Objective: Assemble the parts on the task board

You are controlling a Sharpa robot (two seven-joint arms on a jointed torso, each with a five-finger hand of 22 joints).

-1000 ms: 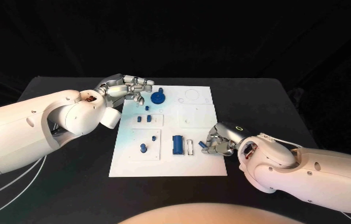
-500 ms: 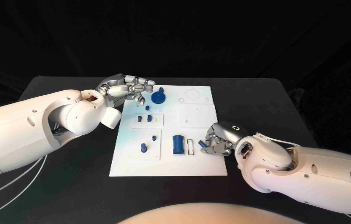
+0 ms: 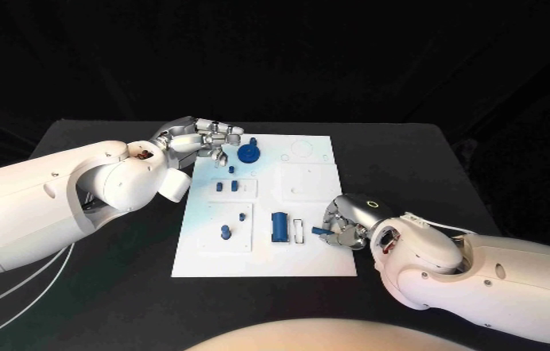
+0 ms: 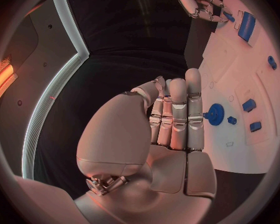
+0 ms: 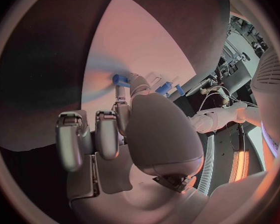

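While left robot hand (image 3: pixel 202 139) hovers released at task board (image 3: pixel 264 264) corner, right robot hand (image 3: pixel 346 222) pinches blue part (image 3: pixel 319 230).

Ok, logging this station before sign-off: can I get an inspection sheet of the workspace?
Surface: black table, task board lying flat on it.
Job's things: blue gear and blue block on the board; small blue part at the right hand's fingers.
Clutter: nothing seen.
Hands: left hand empty at the board's far left corner; right hand at the near right edge, holding the small part.
Cables: white cables under the left arm.
Surroundings: dark backdrop.
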